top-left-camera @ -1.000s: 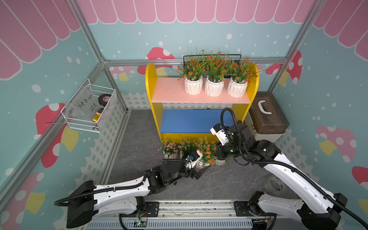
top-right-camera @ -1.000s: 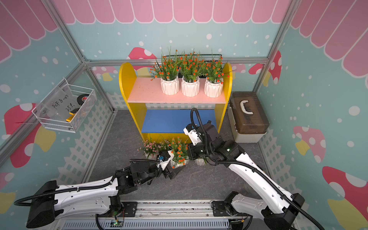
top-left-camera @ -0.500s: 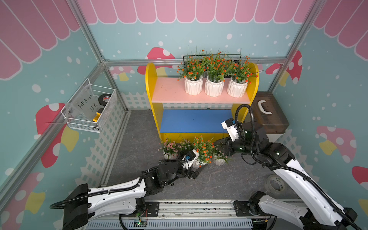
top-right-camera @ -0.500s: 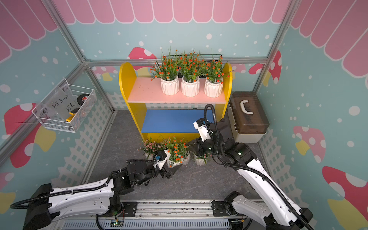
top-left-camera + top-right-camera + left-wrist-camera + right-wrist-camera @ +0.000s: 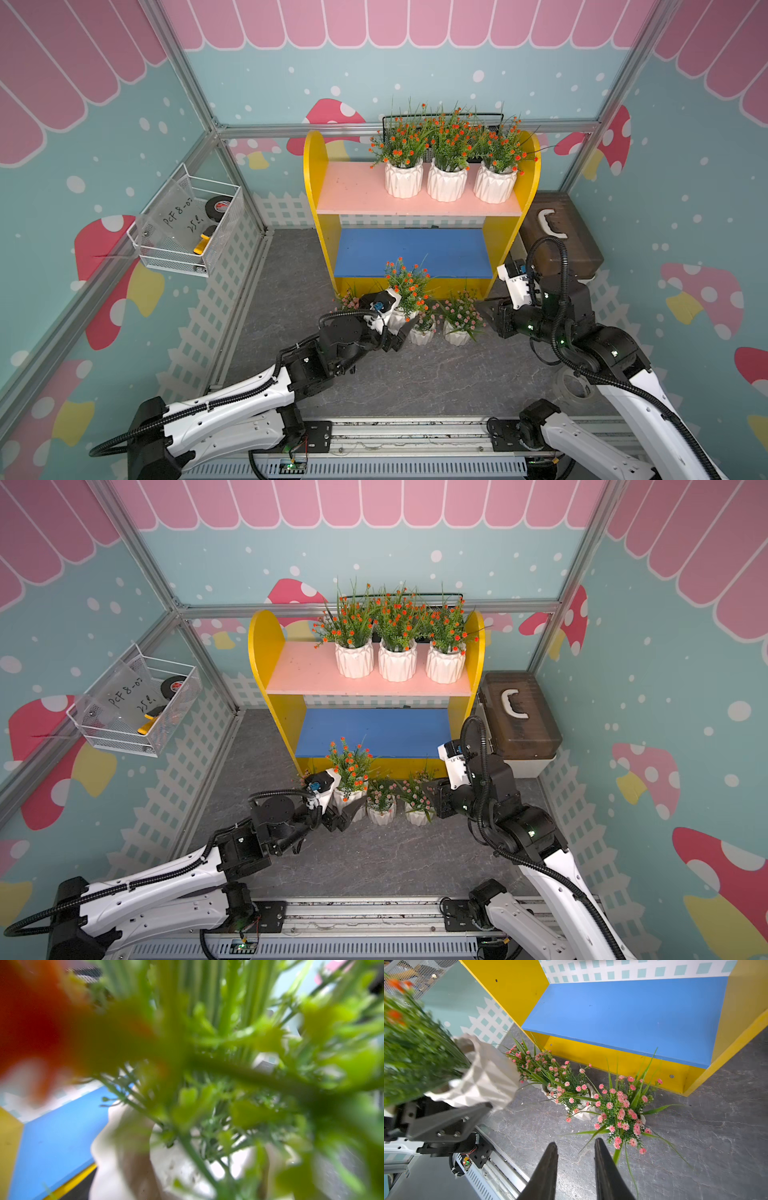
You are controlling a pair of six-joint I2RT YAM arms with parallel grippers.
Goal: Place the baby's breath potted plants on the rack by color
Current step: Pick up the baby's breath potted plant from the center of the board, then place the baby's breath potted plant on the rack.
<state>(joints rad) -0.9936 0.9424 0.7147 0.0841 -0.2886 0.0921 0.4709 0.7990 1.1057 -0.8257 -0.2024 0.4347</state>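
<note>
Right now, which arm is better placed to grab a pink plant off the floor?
Right, likely. The right end effector is open and empty, close to the nearest pink plant. The left end effector is busy gripping the orange plant.

Three orange-flowered pots [image 5: 446,185] (in a row) on rack's pink shelf [image 5: 353,197]; pink-flowered pots [image 5: 456,332] on floor [image 5: 436,382]

Your count, kind by kind
You have four orange-flowered plants [image 5: 446,183], three pink-flowered plants [image 5: 620,1109] that you can make out clearly, one rack [image 5: 316,187] with two shelves [image 5: 415,253], one white wire basket [image 5: 174,262], one brown lidded box [image 5: 557,241] and two robot arms [image 5: 232,403].
</note>
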